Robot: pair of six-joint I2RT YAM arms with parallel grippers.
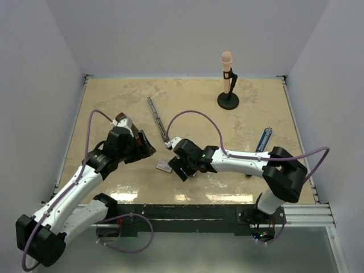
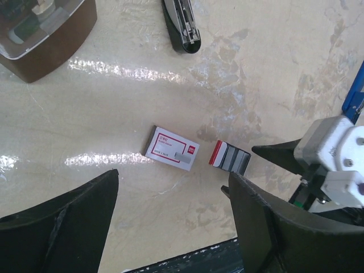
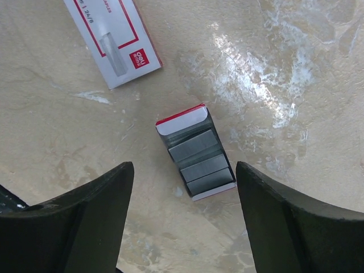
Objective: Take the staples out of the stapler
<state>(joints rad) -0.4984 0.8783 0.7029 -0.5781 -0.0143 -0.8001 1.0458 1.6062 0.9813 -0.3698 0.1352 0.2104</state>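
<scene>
Fingers of the left gripper (image 2: 173, 179) are spread and empty, the red-and-white staple box (image 2: 172, 151) just ahead of them, the stapler (image 2: 182, 23) well beyond. Right gripper's (image 3: 183, 170) fingers, spread too, straddle the staples (image 3: 193, 145) lying in their tray (image 3: 182, 120) on the worktop (image 3: 284, 57). Seemingly the pick-up step; next, close the right gripper's fingers on the staples.

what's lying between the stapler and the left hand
In the left wrist view, a red-and-white staple box and an open tray of staples lie between the stapler and the open left hand.
</scene>
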